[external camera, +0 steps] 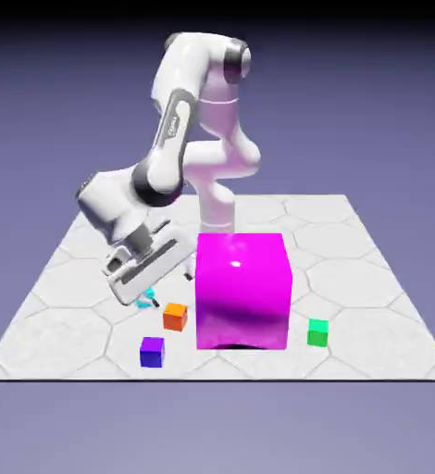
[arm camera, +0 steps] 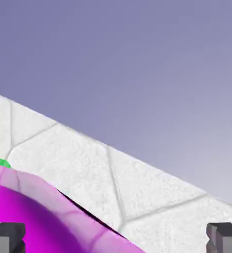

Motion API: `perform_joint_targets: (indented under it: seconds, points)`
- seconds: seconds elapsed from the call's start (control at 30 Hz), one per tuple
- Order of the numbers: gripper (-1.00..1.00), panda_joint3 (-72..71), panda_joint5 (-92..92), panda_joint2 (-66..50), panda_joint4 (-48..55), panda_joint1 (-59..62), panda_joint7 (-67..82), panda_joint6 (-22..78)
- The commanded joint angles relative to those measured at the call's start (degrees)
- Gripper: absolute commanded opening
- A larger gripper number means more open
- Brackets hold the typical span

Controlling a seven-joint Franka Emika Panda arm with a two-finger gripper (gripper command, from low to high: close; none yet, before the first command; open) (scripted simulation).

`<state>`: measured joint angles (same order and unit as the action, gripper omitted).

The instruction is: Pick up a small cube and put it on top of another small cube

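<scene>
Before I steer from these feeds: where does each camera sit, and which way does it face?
Exterior view: stands across the table, above it, facing the robot; shows the whole arm, its hand and five cubes.
Hand view: rides on the hand, looking along the open fingers past a magenta cube to the tabletop's edge and backdrop; of the robot, only two fingertips show, at the bottom corners.
Shared: the magenta cube, the green cube, the tabletop and the backdrop.
</scene>
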<state>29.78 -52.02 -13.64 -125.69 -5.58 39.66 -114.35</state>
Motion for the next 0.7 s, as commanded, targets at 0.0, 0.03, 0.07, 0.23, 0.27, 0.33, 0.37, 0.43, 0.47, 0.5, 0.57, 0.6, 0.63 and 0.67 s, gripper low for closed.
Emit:
perform_joint_targets:
  seconds: [0.0, 0.03, 0.07, 0.23, 0.27, 0.33, 0.37, 0.43, 0.47, 0.5, 0.57, 0.6, 0.63, 0.67]
  points:
    - [0.0, 0.94, -1.57, -1.45, 1.04, -0.17, 2.5, 1.76]
    - [0.0, 1.92, -2.78, -2.71, 1.77, -0.64, 4.99, 3.02]
    - [0.0, 3.01, -3.16, -3.51, 1.75, -1.82, 7.48, 3.1]
    - [0.0, 8.45, -5.09, -7.54, 1.69, -7.72, 19.94, 3.51]
    - [0.0, 9.54, -5.47, -8.34, 1.67, -8.89, 22.43, 3.59]
    - [0.0, 11.71, -6.24, -9.95, 1.65, -11.25, 27.41, 3.75]
    - [0.0, 12.8, -6.62, -10.76, 1.63, -12.43, 29.9, 3.84]
    - [0.0, 14.97, -7.39, -12.36, 1.61, -14.79, 34.89, 4.0]
    - [0.0, 16.06, -7.78, -13.17, 1.59, -15.97, 37.38, 4.08]
    - [0.0, 17.15, -8.16, -13.97, 1.58, -17.15, 39.87, 4.16]
    - [0.0, 19.33, -8.93, -15.58, 1.55, -19.51, 44.85, 4.33]
    - [0.0, 20.41, -9.31, -16.39, 1.54, -20.69, 47.35, 4.41]
    - [0.0, 21.57, -9.82, -17.4, 1.58, -21.79, 49.84, 4.57]
    - [0.0, 23.03, -10.83, -19.27, 1.87, -22.57, 52.33, 5.08]
